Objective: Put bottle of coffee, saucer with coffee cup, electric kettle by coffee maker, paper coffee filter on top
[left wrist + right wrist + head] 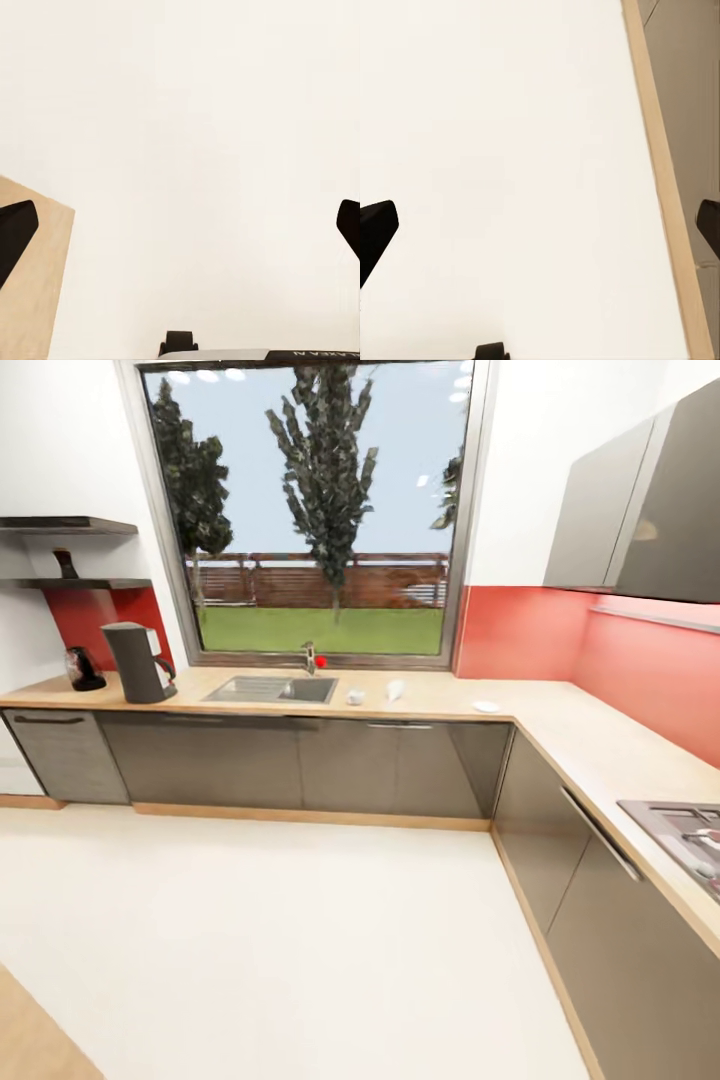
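Observation:
Across the room, the tall dark coffee maker [140,662] stands on the tan countertop [440,698] at its left end. The squat electric kettle [83,669] sits just left of it. Above them, the bottle of coffee [66,564] stands on the thin kitchen shelf [85,583]. Right of the sink lie the small white coffee cup [355,698], the paper coffee filter [394,690] and the flat saucer [486,707]. My left gripper [181,225] and right gripper [544,219] both hang open over the pale floor, holding nothing.
A sink [270,689] with a tap is set into the counter under the window. The counter turns along the right wall to a hob [685,832]. Grey wall cabinets [640,510] hang at the upper right. A wide stretch of white floor [280,940] lies before me.

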Available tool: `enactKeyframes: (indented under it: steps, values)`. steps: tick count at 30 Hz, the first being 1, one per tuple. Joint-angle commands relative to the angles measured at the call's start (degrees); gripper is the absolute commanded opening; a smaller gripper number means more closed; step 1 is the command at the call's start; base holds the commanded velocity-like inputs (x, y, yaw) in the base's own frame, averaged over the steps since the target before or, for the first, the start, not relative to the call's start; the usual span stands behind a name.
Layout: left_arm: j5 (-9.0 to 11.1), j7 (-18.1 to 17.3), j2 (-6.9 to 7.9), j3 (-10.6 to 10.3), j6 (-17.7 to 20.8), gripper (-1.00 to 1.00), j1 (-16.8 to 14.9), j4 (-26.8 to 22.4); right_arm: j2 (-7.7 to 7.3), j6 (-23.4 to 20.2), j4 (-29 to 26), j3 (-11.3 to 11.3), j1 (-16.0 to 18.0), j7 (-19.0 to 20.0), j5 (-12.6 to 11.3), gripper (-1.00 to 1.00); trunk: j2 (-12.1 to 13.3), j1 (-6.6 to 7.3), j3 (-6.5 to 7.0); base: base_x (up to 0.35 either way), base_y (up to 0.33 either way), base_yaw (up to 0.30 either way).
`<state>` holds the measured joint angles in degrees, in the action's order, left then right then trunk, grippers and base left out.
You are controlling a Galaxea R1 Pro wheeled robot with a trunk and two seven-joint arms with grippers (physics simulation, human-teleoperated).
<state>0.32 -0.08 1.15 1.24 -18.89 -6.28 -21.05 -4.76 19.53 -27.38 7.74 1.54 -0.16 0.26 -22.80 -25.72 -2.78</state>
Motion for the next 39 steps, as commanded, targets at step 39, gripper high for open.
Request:
enactKeyframes:
  steps: [39]
  values:
    - [0.0,0.0,-0.01,0.1,-0.2,1.00,0.0,0.1,-0.08,0.2,0.0,0.2,0.0,-0.1,0.1,1.00,-0.1,-0.07,-0.12,0.337,0.035,0.000]
